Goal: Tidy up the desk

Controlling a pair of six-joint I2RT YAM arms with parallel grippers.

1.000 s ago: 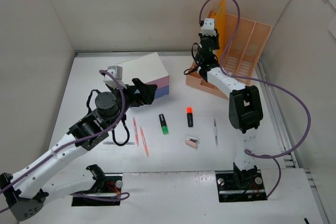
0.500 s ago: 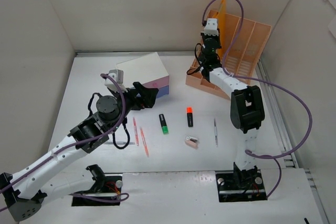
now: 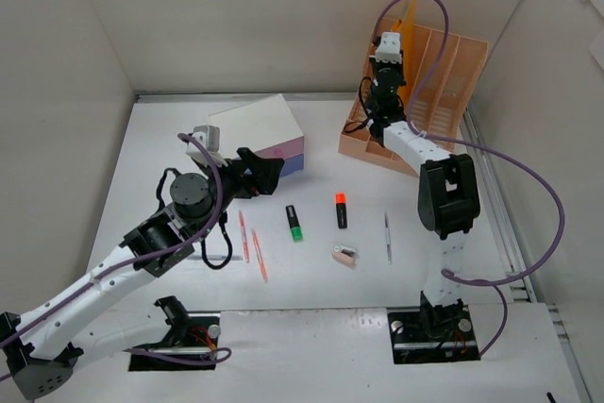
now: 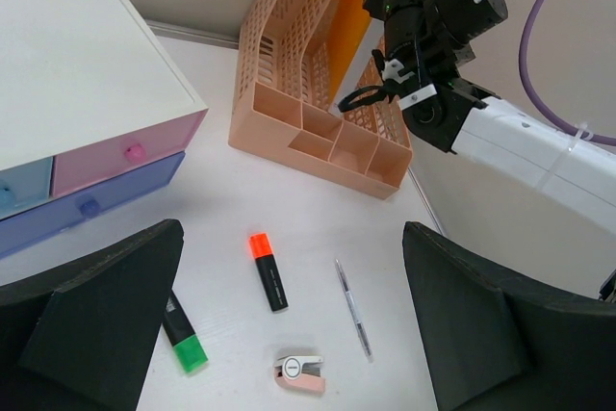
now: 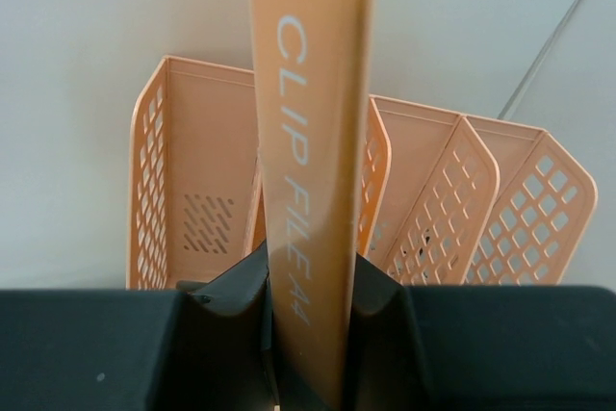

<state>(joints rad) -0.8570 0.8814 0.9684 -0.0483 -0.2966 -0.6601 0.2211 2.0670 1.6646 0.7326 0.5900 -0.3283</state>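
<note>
The desk (image 3: 160,139) is a wide white tabletop. At its back right stands a peach slotted organizer (image 3: 444,82), whose mesh dividers show in the right wrist view (image 5: 192,161). My right gripper (image 5: 310,334) is shut on an upright orange clip file (image 5: 313,141), held edge-on over the organizer's left slots (image 3: 398,18). My left gripper (image 4: 294,233) is open and empty above the desk's middle, its fingers (image 3: 260,169) beside the drawer box. Below it lie an orange-capped highlighter (image 4: 269,273), a green-capped highlighter (image 4: 183,334), a pen (image 4: 352,308) and a small pink stapler-like item (image 4: 300,372).
A white box with pink and blue drawers (image 3: 260,125) sits at the back centre-left. Two thin orange-red pens (image 3: 244,236) (image 3: 259,254) lie left of the highlighters. Upright white panels enclose the desk on three sides. A purple cable loops around the right arm.
My right gripper has carried the clip file a little to the right and further back over the organizer. The left arm has shifted only slightly, still open.
</note>
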